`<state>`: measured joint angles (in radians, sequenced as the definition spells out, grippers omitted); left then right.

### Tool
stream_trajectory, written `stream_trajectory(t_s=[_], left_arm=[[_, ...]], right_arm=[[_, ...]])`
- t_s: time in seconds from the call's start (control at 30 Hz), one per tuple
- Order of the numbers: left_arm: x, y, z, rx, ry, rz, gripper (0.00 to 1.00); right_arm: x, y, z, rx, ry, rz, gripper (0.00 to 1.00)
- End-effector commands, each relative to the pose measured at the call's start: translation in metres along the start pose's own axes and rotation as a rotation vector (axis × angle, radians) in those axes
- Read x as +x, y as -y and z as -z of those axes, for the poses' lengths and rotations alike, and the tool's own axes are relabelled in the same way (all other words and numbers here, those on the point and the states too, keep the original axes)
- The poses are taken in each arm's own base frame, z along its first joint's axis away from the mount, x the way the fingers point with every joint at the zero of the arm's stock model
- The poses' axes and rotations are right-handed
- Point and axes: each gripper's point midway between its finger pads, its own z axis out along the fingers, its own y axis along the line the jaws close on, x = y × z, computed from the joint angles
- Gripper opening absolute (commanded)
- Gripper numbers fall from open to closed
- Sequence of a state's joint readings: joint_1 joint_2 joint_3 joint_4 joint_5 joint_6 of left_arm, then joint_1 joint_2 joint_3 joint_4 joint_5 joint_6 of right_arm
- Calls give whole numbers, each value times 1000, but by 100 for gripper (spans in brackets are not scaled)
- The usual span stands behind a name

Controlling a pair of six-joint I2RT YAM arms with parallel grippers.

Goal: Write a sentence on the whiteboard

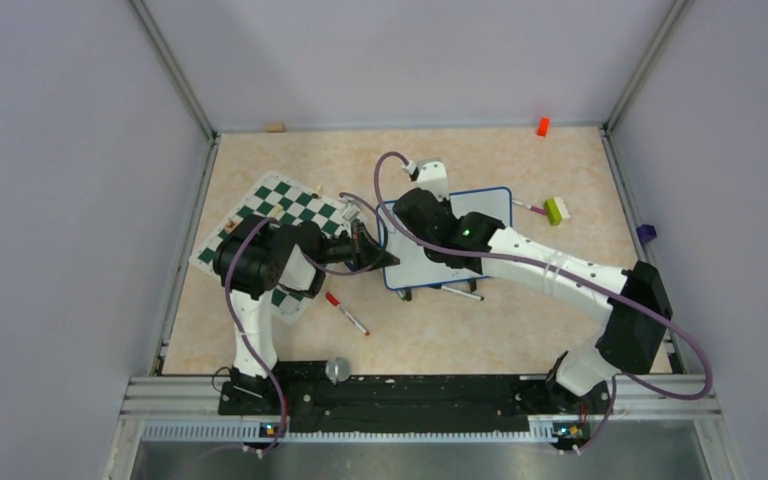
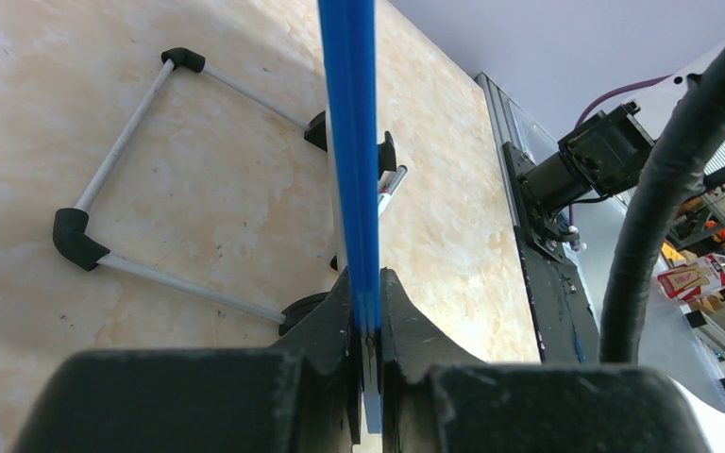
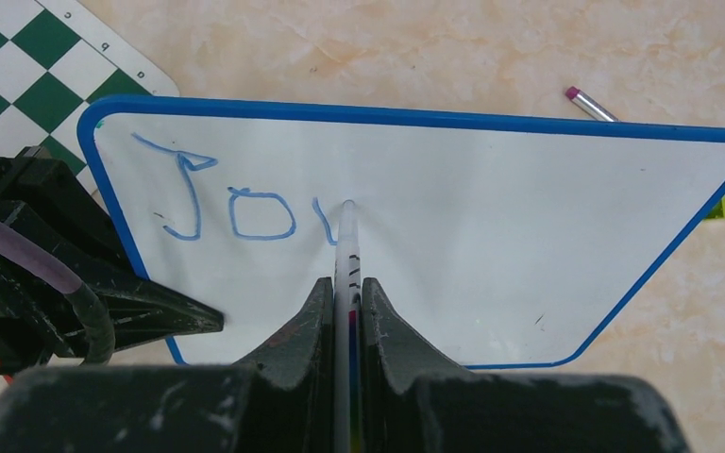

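The whiteboard (image 3: 529, 236), white with a thin blue frame, lies mid-table (image 1: 495, 205) with my right arm over most of it. Blue writing (image 3: 245, 212) reads "Jo", followed by a first stroke of another letter. My right gripper (image 3: 343, 283) is shut on a white marker (image 3: 346, 241), whose tip touches the board at that stroke. My left gripper (image 2: 366, 278) is shut on the board's blue edge (image 2: 349, 142), at its left side (image 1: 390, 258). The board's grey-rod stand with black corners (image 2: 113, 160) rests on the table.
A green-and-white chess mat (image 1: 280, 205) lies left of the board, under my left arm. A red-capped marker (image 1: 346, 312) and another pen (image 1: 460, 292) lie in front. A green-white block (image 1: 557, 210), a red block (image 1: 542, 126) and a purple block (image 1: 645, 233) sit to the right.
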<state>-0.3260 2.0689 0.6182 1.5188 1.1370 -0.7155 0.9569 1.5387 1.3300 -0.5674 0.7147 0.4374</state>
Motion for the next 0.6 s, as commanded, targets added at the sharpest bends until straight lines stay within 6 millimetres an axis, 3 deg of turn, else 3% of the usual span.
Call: stream_trajectory(t_s=[0.0,0.3,0.57], left_arm=[[-7,14,0,66,4,-187,0],[-7,14,0,67,4,-188,0],[-7,14,0,68,3,-191,0]], right_arm=[[-7,3,-3,6,20,-28,0],[28,6,-1,-23,-59,-23,0],[24,-15,0,-117,-52,-50,0]])
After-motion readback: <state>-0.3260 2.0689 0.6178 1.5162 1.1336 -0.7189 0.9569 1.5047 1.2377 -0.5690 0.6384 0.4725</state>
